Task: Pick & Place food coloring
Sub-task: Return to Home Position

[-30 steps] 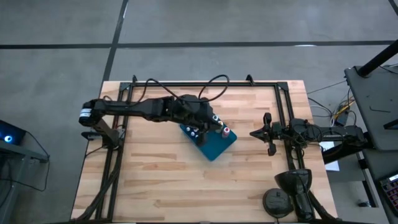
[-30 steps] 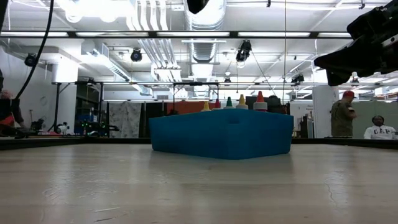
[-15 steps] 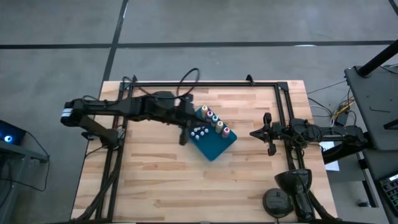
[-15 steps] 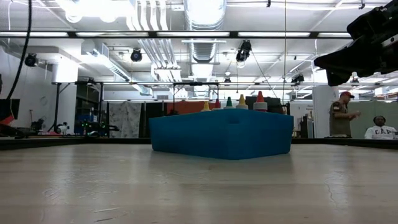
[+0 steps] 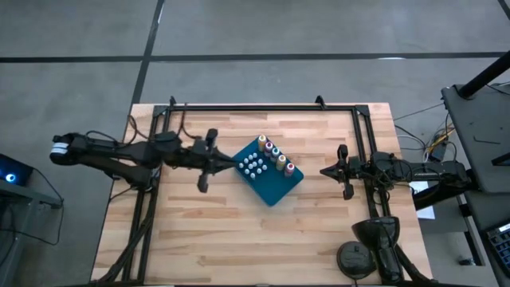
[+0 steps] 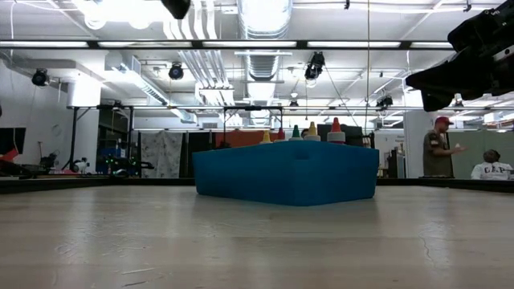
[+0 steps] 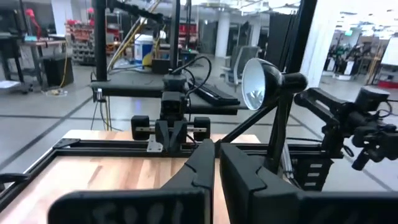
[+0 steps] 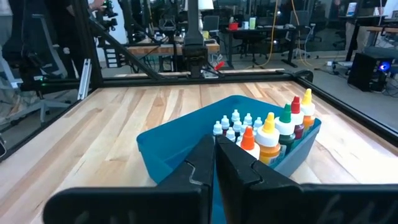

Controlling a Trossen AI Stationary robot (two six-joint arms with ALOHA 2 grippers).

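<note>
1. My left gripper (image 5: pixel 229 164) hangs above the surface (image 5: pixel 239 239), just beside the blue tray (image 5: pixel 275 194). Its fingers (image 7: pixel 200 168) are pressed together and hold nothing.
2. My right gripper (image 5: pixel 325 171) waits off the tray's other side, its fingers (image 8: pixel 199 163) likewise together and empty.
3. The food coloring (image 5: pixel 263 159) bottles stand upright inside the tray. The coloured tops form a row along one wall, with the white tops clustered beside them.

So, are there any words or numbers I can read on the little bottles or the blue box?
Nothing on the bottles or bin can be read for sure.
food coloring bottles: labels too small to read.
blue bin: no writing shows.
seated person's white shirt, low view: dark letters, "GAP".
left claw, left of the bin, and right claw, right of it: no writing shows.
</note>
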